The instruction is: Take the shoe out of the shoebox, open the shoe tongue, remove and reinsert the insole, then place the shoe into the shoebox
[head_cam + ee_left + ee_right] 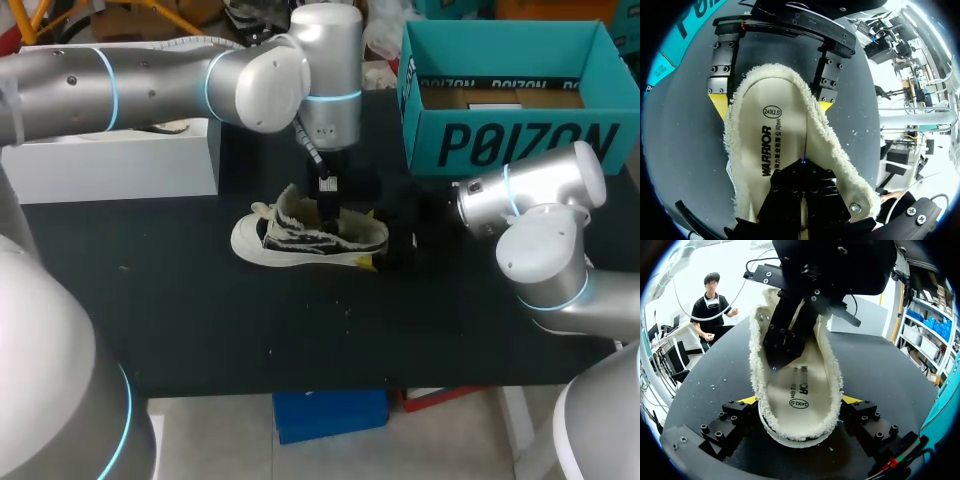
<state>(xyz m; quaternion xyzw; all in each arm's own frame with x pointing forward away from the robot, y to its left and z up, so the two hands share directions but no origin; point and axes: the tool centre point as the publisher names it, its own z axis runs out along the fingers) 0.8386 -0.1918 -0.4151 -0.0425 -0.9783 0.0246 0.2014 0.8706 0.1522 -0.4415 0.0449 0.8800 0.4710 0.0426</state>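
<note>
Left claw [802, 172] closest to my left wrist lens: black fingers drawn narrow, almost together, tips down inside the shoe [300, 240] against the insole [785, 130]. I cannot tell whether they pinch anything.

Insole: pale, lying flat in the shoe bed, printed side up, ringed by the fleecy cream lining.

Right claw [799, 400]: holding the shoe at the heel. One yellow tip [747, 400] is on each side of the heel, both against the fleece collar. Fingers stand fairly wide, as wide as the heel. I see the same grip from the left wrist view, at the far end of the insole.

Shoe: out of the box, upright on its white sole near the middle of the table [200, 320]. Toe points left, heel right. Upper is black and white, and the opening gapes with the lining showing.

Left arm comes in from the left, crosses the far side of the table and drops straight down into the shoe opening. Right arm comes in low from the right, wrist just beside the heel.

Shoebox [510, 140]: teal, open-topped, at the far right of the table, well apart from the shoe. Brown card shows inside.

White box [110, 165]: far left of the table, under the left arm
</note>
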